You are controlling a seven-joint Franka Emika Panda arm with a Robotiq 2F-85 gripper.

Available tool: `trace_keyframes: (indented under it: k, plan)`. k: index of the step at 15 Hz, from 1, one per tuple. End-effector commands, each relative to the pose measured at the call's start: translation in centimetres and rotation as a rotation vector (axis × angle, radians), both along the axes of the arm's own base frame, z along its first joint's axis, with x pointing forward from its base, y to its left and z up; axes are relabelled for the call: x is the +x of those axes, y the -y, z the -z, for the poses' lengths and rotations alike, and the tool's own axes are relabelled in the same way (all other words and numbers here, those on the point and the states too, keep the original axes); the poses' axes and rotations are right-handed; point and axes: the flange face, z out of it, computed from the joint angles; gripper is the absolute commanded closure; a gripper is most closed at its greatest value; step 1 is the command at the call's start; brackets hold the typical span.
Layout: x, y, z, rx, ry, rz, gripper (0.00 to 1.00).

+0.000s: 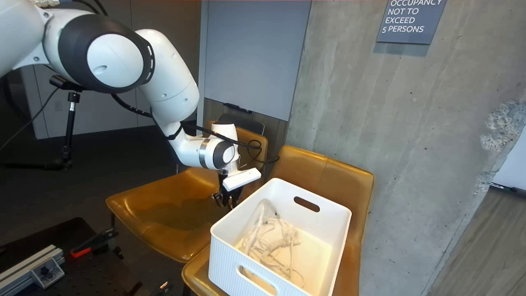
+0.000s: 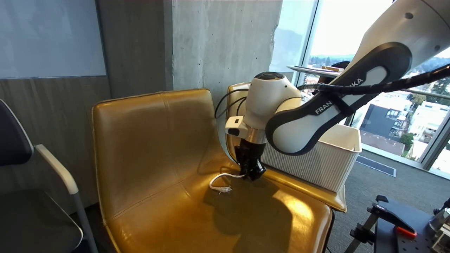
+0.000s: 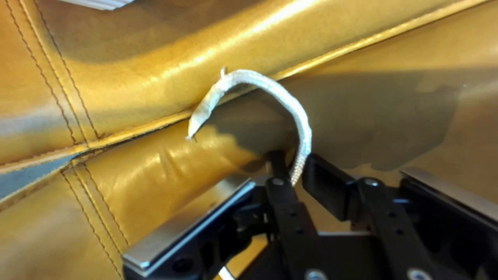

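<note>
Pinching a white rope [image 3: 287, 97] between them, the fingers [image 3: 328, 188] are clenched low over the glossy seat of a tan chair [image 2: 158, 218]. The hold looks narrow, a single pinch partway along something soft, so a tug on either loose length could drag it through or swing it askew. On one side the tapered end [image 3: 204, 111] arcs across the seam [image 3: 330, 55] where two seats meet; a gap [image 3: 27, 175] opens farther along, and letting go carelessly there could drop the tip into it. On the other, the frayed end [image 2: 225, 189] appears to rest on the seat, where its strands might snag on stitching.

Black cabling [image 2: 386, 87] runs along the arm [image 2: 330, 109] and loops loosely beside the wrist [image 2: 269, 105]; a sharp turn could hook a loop on the chair back [image 2: 151, 130]. Beyond, a white bin [image 1: 224, 255] stands on a second tan chair [image 1: 328, 168]. Its rim looks close to the wrist in an exterior view, so a low sideways swing could knock it and shift it on the seat. Inside, pale cords [image 1: 269, 248] lie in a loose tangle that could catch anything trailing through.
</note>
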Motion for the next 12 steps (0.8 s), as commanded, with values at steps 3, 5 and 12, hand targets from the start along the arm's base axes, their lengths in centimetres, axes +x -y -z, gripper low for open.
trace_keyframes:
  k: [3, 5, 12]
  plan:
    - [-0.2, 0.9, -1.1, -0.012, -0.005, 0.018, 0.98]
    - [0.1, 0.6, -2.6, -0.009, 0.011, 0.023, 0.98]
    - [1.5, 0.7, -16.2, 0.003, 0.186, 0.091, 0.98]
